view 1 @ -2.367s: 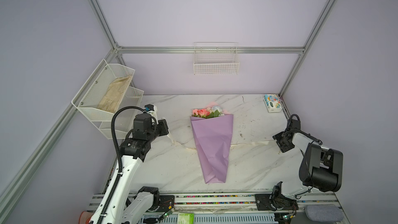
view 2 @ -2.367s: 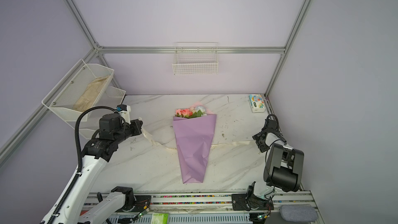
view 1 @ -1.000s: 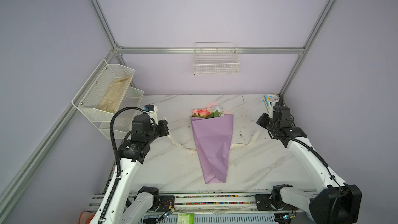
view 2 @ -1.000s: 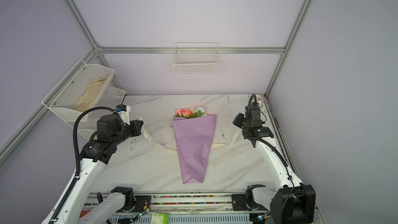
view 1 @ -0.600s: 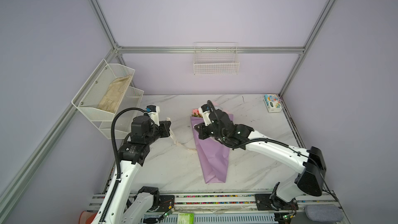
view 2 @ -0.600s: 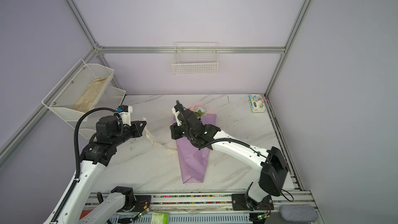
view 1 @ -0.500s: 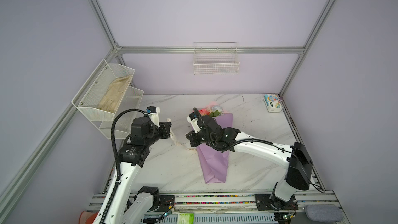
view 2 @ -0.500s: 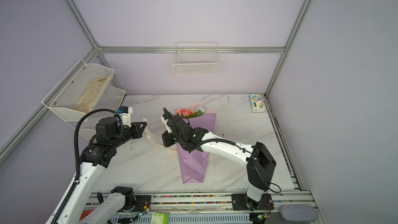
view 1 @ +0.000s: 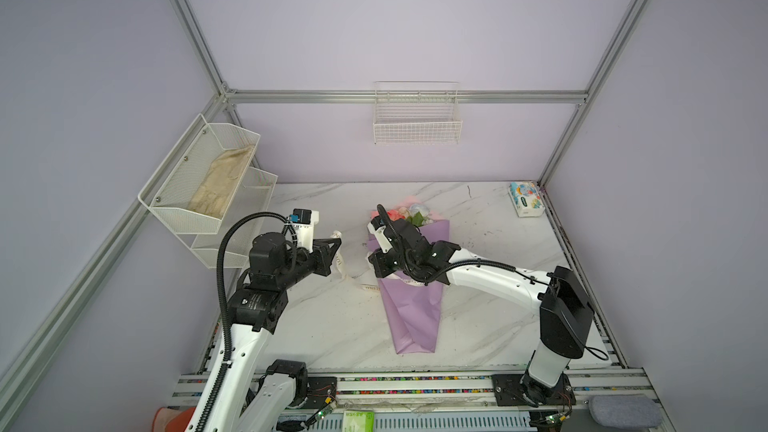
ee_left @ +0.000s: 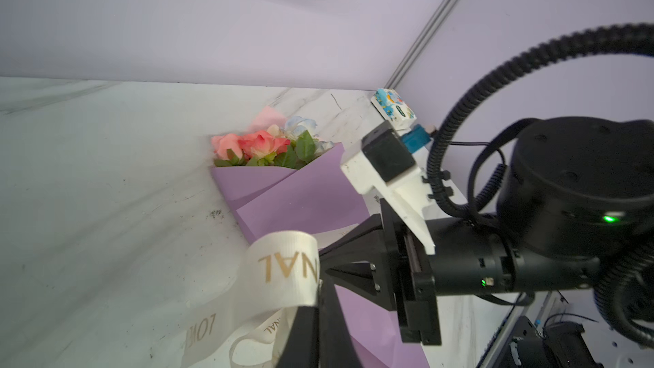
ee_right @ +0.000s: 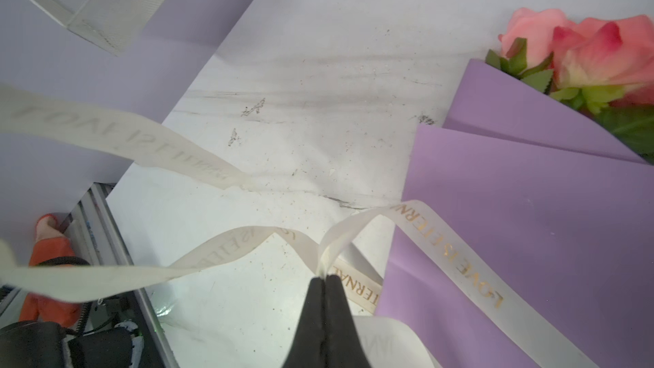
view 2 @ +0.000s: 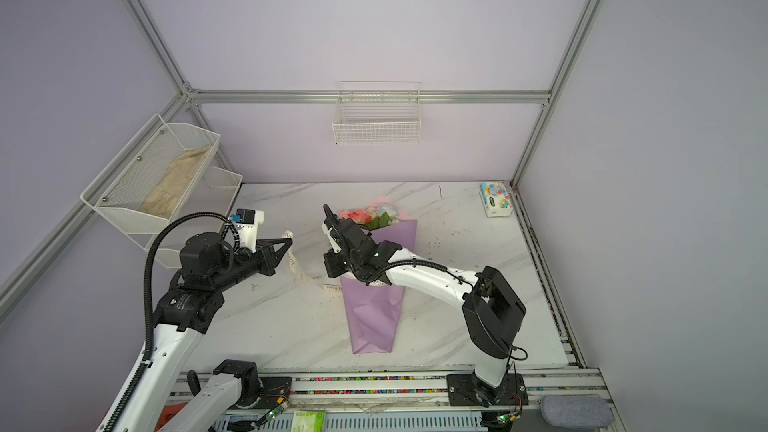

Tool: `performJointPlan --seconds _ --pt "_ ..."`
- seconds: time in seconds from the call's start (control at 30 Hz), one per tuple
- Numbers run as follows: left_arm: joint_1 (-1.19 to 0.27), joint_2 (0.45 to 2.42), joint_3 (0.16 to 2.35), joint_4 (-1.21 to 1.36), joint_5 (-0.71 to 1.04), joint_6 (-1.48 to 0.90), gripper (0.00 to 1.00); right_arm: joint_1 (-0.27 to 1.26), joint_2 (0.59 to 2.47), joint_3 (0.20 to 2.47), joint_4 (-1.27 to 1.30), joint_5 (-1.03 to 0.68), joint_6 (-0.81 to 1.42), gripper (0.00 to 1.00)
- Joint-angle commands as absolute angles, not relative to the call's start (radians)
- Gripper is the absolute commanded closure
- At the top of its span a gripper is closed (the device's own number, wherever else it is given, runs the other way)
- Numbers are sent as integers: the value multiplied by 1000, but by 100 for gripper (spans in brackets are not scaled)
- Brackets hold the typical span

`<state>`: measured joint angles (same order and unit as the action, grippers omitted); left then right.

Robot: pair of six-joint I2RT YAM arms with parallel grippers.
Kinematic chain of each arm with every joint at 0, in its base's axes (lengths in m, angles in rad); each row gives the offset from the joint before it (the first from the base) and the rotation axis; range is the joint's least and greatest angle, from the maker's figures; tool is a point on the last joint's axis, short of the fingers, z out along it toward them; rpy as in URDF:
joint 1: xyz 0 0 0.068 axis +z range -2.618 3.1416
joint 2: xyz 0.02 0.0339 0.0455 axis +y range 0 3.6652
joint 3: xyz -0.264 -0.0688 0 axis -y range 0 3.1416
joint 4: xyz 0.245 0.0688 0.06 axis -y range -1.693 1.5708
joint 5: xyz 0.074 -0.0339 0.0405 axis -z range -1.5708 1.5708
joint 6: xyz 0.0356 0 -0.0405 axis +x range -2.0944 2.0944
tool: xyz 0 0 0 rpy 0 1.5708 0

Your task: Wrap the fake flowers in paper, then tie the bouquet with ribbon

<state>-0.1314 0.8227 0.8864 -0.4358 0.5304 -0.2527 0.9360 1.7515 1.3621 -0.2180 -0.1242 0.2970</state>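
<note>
My left gripper [view 1: 337, 243] and right gripper [ee_right: 322, 277] both clamp tight on one cream gold-lettered ribbon [ee_right: 449, 253] crossing one lilac-paper bouquet of fake flowers [view 1: 411, 305].

The left gripper [view 1: 338, 243] pointed inward, held aloft, fingers pinched together; the right gripper [ee_right: 323, 278] stretched across the middle toward it, its fingers [ee_right: 310, 316] clamped tight too.

Ribbon [view 1: 341, 263] left of bouquet [view 1: 411, 317], right arm [view 1: 490, 277] across it; bare tabletop [view 1: 332, 326] in front
</note>
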Motion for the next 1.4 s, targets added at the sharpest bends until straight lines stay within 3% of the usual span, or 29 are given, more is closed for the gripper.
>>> performJointPlan --seconds 0.0,0.07,0.17,0.37,0.57,0.73,0.97,1.37 --pt "-197 886 932 -359 639 -135 100 888 1683 1254 -223 -151 251 100" --pt "-259 952 971 -359 633 -91 100 850 1638 1176 -168 -205 272 97" --pt "-374 1048 1040 -356 581 -22 100 821 1562 1096 -137 -217 298 67" --pt "-501 1233 1171 -373 566 58 100 787 1311 949 -78 -129 327 45" --pt "-563 1346 1261 -377 576 90 100 770 1121 803 3 86 228 43" --pt "-575 1384 1307 -382 605 85 100 770 1053 626 293 -138 -36 40" --pt "-577 1368 1308 -386 639 96 100 767 1202 611 538 -151 -131 39" --pt "-576 1363 1336 -403 651 105 100 755 1491 670 843 -403 -181 39"
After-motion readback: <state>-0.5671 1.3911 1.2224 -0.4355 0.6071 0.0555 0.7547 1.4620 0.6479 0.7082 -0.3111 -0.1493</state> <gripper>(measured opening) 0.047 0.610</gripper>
